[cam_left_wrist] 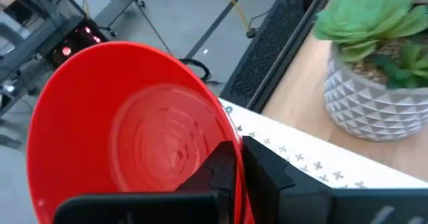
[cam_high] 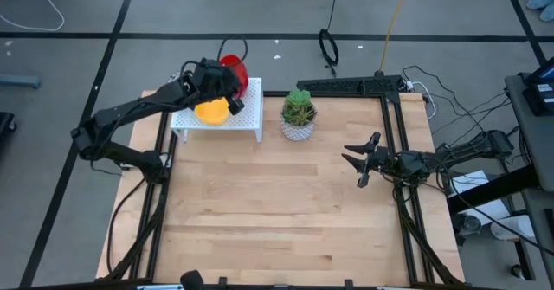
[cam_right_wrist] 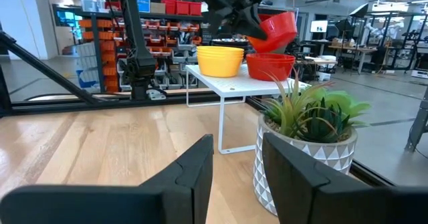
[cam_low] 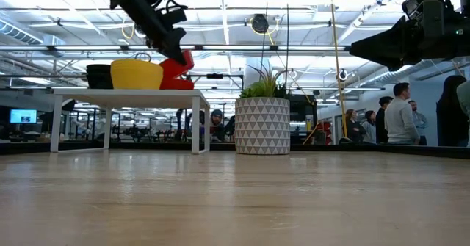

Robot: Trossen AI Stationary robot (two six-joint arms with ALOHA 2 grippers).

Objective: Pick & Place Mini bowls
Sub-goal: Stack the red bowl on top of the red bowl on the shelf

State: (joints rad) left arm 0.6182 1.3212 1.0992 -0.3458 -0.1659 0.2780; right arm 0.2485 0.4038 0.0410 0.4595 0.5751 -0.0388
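My left gripper (cam_high: 227,80) is over the far end of a low white stand (cam_high: 221,124), shut on a plain red mini bowl (cam_high: 234,65) that it holds tilted in the air (cam_right_wrist: 277,27). Under it, a second red bowl (cam_right_wrist: 271,67) and stacked yellow bowls (cam_right_wrist: 219,59) rest on their bases on the stand top. From above, the yellow bowls (cam_high: 212,111) show beside the arm. No patterned bowls are visible. My right gripper (cam_high: 363,160) is open and hovers near the table's right edge, away from the bowls. My left gripper holds the red bowl by its rim (cam_left_wrist: 224,127), one finger (cam_left_wrist: 224,167) inside the bowl and the other (cam_left_wrist: 267,174) outside against the wall. The bowl is lifted clear above the stand and tilted (cam_low: 182,61), its opening turned to the wrist camera.
A white patterned pot with a green plant (cam_high: 299,117) stands just right of the stand, at the table's far side. A dark round thing (cam_low: 99,76) sits on the stand's other end. Bare wood (cam_high: 277,212) fills the middle and near side. People stand in the room beyond the table (cam_low: 400,121).
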